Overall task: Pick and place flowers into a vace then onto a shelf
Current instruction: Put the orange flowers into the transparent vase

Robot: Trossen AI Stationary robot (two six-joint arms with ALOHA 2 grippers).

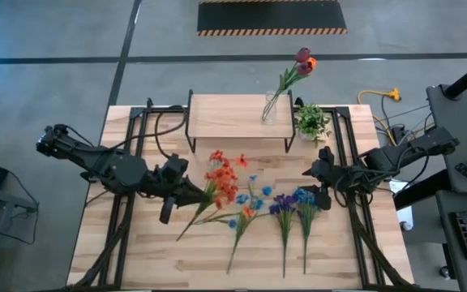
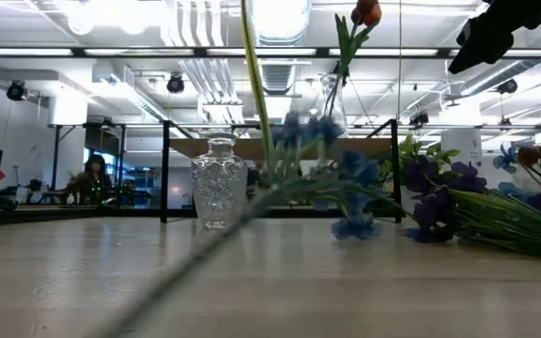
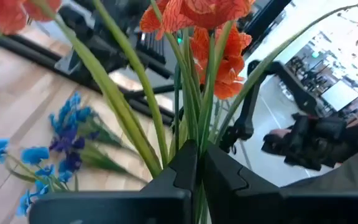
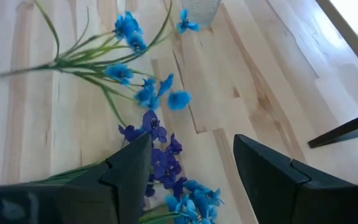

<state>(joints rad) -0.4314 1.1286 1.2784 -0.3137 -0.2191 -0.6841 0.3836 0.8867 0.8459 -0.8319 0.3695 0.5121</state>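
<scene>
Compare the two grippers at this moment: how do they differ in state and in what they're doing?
The left gripper is shut on the orange-red flowers, stems pinched between its fingers; the right gripper is open and holds nothing. The left has its bunch raised off the table; the right hovers over the purple flowers and blue flowers, which lie flat on the wood. Both are over the table, in front of the shelf.

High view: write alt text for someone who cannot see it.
Seen from above, the left gripper is shut on a stem of orange-red flowers over a wooden table, while the open right gripper hovers beside blue and purple flowers. Behind them, a shelf carries a glass vase of dark red tulips, with a potted plant beside it.
</scene>
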